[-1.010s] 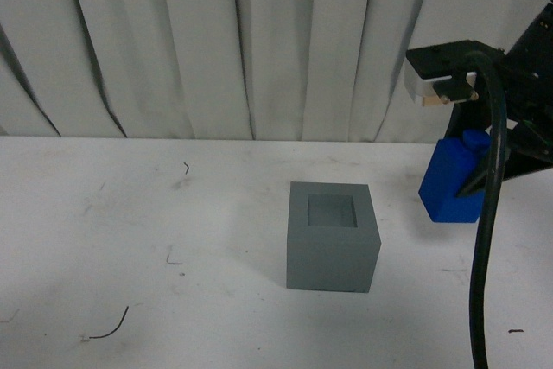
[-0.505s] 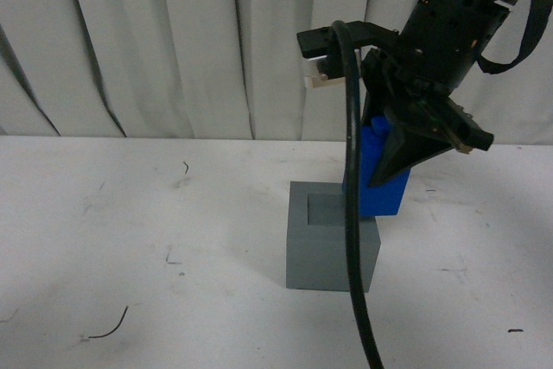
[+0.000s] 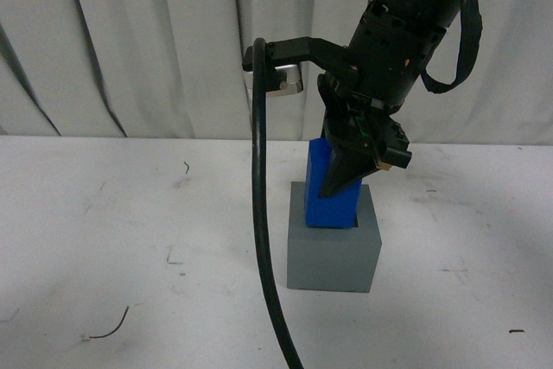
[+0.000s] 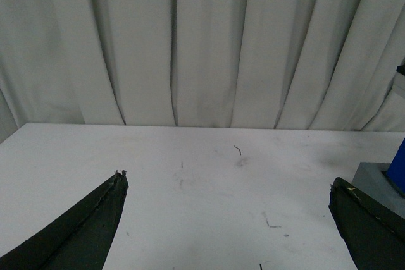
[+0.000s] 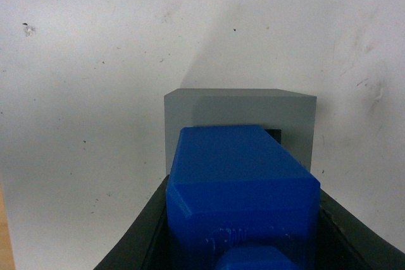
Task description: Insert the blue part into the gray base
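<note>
The gray base [image 3: 333,252] stands on the white table near the middle. My right gripper [image 3: 350,174] is shut on the blue part [image 3: 327,196] and holds it upright right over the base's top, its lower end at the recess. In the right wrist view the blue part [image 5: 240,188] fills the space between the fingers, knob end towards the camera, with the gray base [image 5: 190,109] just beyond it and a sliver of dark recess showing. My left gripper [image 4: 228,184] is open and empty over bare table; the gray base's corner [image 4: 373,181] shows beside one finger.
A white pleated curtain [image 3: 155,41] hangs behind the table [image 3: 130,239]. A thick black cable [image 3: 259,213] hangs from the right arm in front of the base. Small dark scuffs and a thin wire scrap [image 3: 108,330] lie on the table at the front left.
My right arm has carried the blue part from the far right leftwards to directly over the gray base and lowered its end to the recess. The base has not moved.
</note>
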Motion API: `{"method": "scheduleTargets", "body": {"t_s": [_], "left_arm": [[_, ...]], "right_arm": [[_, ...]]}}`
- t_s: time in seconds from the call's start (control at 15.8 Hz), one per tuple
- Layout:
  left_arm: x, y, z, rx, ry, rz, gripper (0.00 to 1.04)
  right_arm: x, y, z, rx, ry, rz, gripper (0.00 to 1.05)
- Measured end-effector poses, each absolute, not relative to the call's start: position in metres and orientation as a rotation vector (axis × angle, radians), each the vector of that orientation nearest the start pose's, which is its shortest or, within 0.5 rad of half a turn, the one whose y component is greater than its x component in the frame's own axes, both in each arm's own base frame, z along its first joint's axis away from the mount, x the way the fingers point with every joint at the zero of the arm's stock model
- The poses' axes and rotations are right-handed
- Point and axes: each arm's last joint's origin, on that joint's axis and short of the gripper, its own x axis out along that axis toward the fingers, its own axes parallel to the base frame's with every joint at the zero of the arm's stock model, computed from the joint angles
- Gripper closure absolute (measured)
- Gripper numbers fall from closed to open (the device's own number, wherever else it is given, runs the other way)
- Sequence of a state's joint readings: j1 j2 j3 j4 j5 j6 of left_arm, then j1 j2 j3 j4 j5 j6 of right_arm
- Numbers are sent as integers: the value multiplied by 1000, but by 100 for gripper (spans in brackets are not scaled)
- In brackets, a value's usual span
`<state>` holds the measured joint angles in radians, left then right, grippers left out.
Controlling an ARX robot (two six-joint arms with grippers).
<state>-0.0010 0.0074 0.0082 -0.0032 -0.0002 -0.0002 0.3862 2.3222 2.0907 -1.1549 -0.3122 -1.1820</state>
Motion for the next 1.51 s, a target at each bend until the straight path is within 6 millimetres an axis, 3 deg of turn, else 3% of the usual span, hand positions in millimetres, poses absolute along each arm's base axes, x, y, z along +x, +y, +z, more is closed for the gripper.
{"method": "scheduleTargets", "body": {"t_s": [1.01,1.51], "left_arm": [[98,0,165,0,2,-1,7],[98,0,165,0,2,-1,7]], "right_arm": [[441,168,192,-1020,863,1348,58],[441,184,191,-967,894,1307,58]]}}
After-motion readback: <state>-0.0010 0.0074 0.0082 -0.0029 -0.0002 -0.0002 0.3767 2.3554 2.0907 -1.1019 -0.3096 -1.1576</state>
